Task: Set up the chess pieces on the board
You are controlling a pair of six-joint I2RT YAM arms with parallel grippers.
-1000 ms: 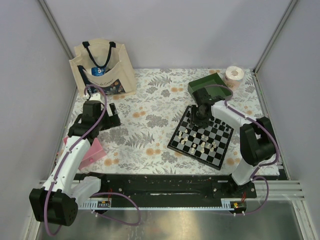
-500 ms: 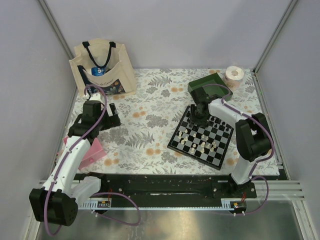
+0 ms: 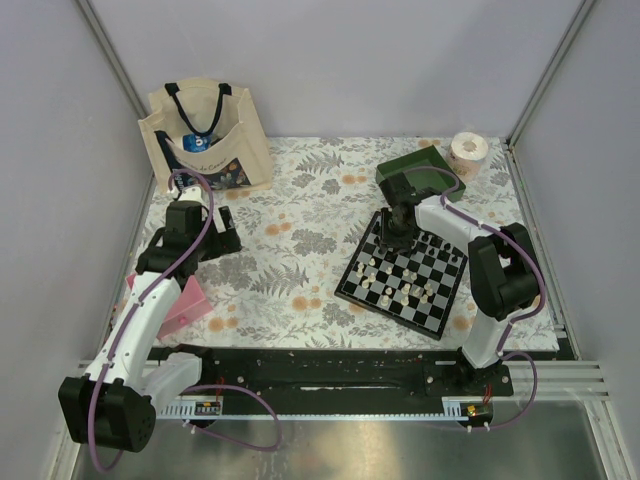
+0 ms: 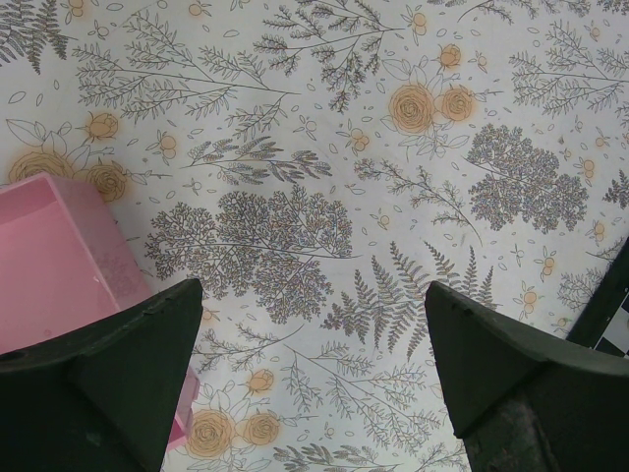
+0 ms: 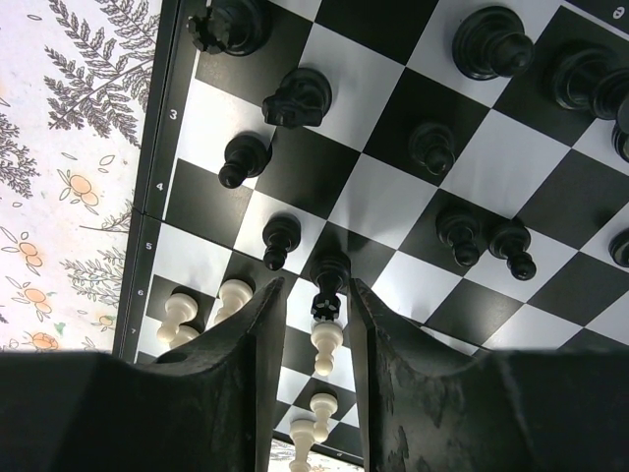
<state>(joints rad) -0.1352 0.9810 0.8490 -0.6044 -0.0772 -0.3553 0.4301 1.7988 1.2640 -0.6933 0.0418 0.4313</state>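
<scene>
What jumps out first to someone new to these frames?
The right gripper sits low over the far end of the board, right of centre, fingers bracketing one black piece; grip unclear. The left gripper hangs open over flowered cloth beside a pink box.

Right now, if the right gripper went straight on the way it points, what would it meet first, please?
The right gripper would most likely meet the black piece between its fingers, then the board; the remaining height is unclear.
</scene>
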